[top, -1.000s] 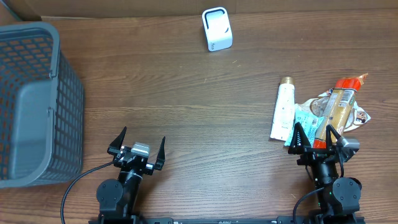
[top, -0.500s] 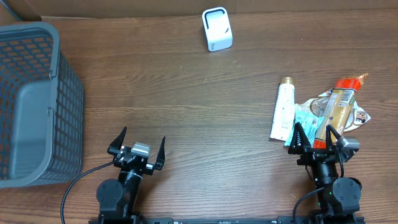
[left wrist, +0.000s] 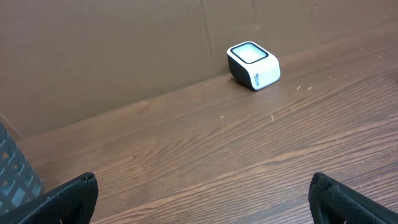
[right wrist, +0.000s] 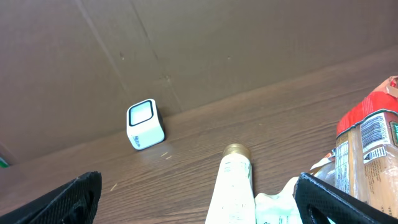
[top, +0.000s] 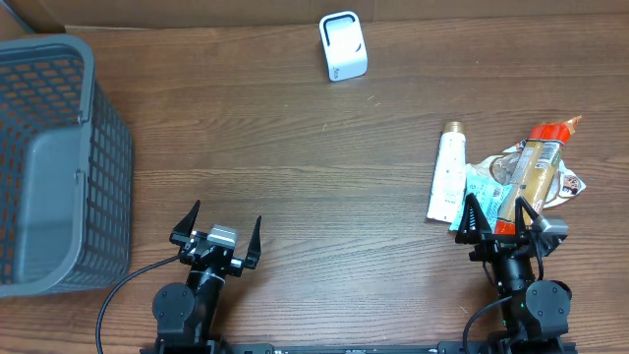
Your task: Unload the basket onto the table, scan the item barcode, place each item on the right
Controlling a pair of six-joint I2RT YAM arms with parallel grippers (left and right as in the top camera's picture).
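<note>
Table (top: 295,177); right wrist, overhead show tube (top: 448,177)

The tabletop (top: 295,167) is dark brown with wood grain. The basket (top: 98,167) is grey with a grid pattern. The barcode scanner (top: 343,46) is white, the tube (top: 447,182) white with a gold cap (top: 453,128).

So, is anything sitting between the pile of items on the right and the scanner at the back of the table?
Nothing visible. Only bare table lies between the white tube, the item closest to it, and the scanner. The basket stands far off at the left edge, well clear of that path.
</note>
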